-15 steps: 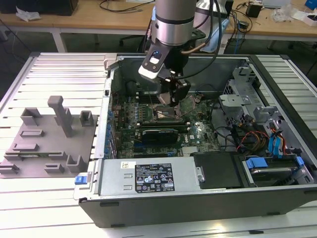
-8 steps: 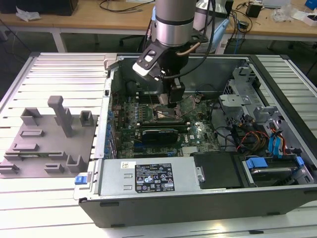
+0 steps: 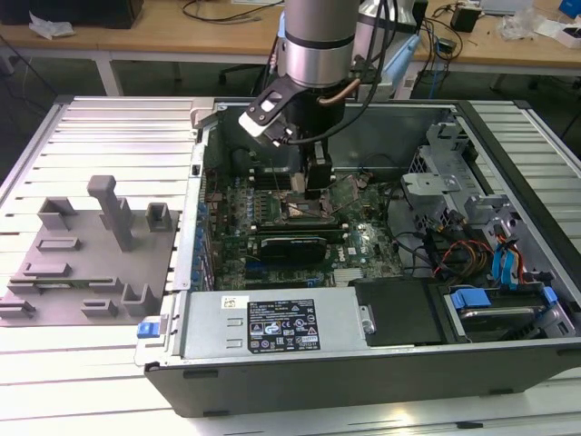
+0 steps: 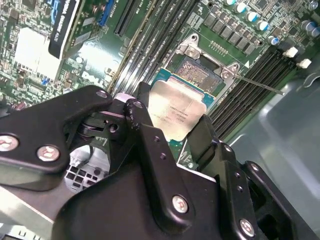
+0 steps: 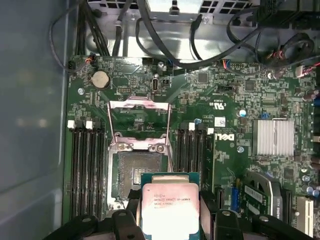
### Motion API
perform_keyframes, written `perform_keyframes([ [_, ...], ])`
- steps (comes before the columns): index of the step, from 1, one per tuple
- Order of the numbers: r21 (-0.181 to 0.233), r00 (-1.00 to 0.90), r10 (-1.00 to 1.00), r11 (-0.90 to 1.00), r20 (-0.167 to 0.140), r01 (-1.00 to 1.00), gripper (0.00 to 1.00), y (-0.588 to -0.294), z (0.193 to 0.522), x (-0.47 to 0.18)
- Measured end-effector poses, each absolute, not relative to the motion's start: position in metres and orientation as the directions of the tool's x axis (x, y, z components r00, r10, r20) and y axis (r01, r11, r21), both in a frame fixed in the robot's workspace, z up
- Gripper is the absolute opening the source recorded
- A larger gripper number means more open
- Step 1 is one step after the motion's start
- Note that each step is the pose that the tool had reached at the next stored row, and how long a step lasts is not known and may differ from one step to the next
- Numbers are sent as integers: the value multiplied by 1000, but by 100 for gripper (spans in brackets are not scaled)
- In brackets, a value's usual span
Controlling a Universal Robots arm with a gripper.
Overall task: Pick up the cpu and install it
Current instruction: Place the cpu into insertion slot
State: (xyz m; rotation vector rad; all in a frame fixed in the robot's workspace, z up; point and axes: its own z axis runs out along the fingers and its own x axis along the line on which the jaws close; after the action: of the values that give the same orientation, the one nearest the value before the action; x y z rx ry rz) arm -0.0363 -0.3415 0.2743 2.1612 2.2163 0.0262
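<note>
**While the socket stands open, chip held in the fingers**

Where the two black fingers (image 4: 142, 130) meet it, the chip (image 4: 175, 112) is pinched by opposite edges, silvery top facing up. It hangs at the near edge of the socket (image 5: 137, 175); contact cannot be told. The socket's metal frame (image 5: 140, 117) is hinged back. In the exterior view the arm (image 3: 316, 41) drops straight down into the computer case (image 3: 508, 363), gripper (image 3: 316, 186) pointing down at the green board (image 5: 225, 100). Count: one chip, one socket, one arm, two fingers, two banks of memory slots (image 5: 89, 165) flanking the socket.
</note>
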Motion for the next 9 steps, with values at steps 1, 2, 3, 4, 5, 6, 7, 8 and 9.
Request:
perform_keyframes([
  [1,44,-24,999,25,-21,999,55,-341,273,-36],
  [2,44,-24,999,25,-21,999,55,-340,272,-36],
  [3,44,-24,999,25,-21,999,55,-338,270,-36],
  [4,44,-24,999,25,-21,999,55,-336,268,-36],
  [5,44,-25,999,26,-21,999,55,-335,266,-36],
  [6,44,-29,999,30,-21,999,55,-333,264,-36],
  [7,44,-32,999,33,-21,998,55,-332,263,-36],
  [8,44,-40,999,41,-21,998,55,-330,261,-36],
  [9,44,-46,999,46,-21,998,55,-330,260,-36],
])
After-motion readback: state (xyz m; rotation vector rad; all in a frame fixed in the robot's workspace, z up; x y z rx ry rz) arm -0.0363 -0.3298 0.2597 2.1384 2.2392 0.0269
